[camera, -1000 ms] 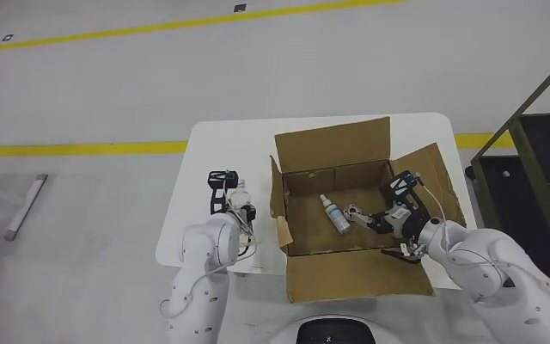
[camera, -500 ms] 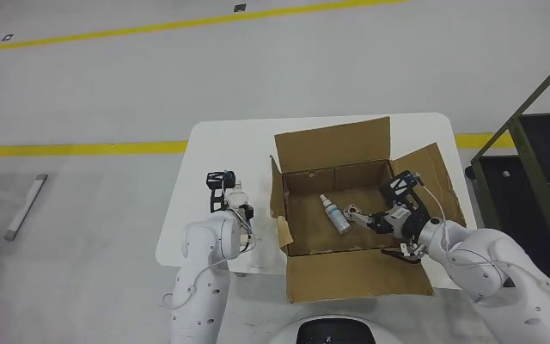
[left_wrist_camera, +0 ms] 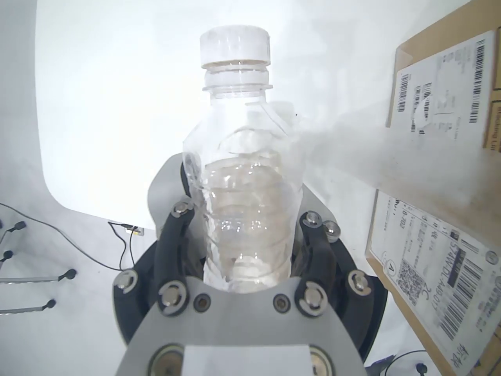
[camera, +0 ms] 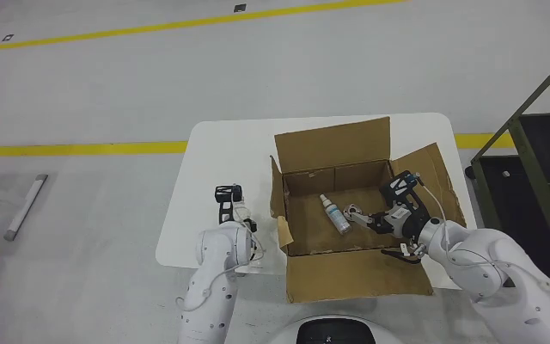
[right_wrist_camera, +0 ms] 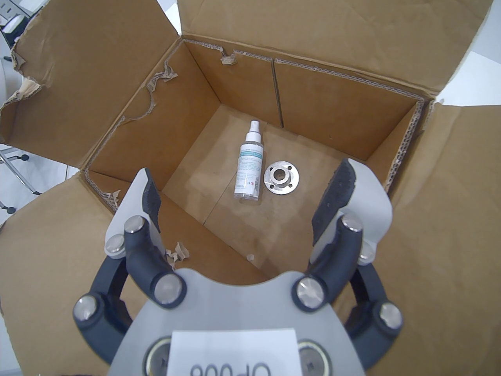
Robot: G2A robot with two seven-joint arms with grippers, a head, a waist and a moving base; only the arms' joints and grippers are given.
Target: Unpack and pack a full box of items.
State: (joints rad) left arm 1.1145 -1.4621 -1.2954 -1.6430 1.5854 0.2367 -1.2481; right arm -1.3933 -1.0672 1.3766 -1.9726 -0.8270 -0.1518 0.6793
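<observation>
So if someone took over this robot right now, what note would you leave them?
Left gripper: shut on a clear bottle, held over the table beside the box.
Right gripper: open, empty, above the open box.
In the box: a spray bottle and a metal flange, side by side on its floor.
Done: clear bottle is outside the box.
Left: probably the two items inside, if this is unpacking.

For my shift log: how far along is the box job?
Done: the box flaps are open, and just a spray bottle and a metal flange lie on its floor. In hand: the left tool is shut on a clear bottle above the table beside the box; the right tool hangs open over the box. Left: likely those two items, if unpacking.
</observation>
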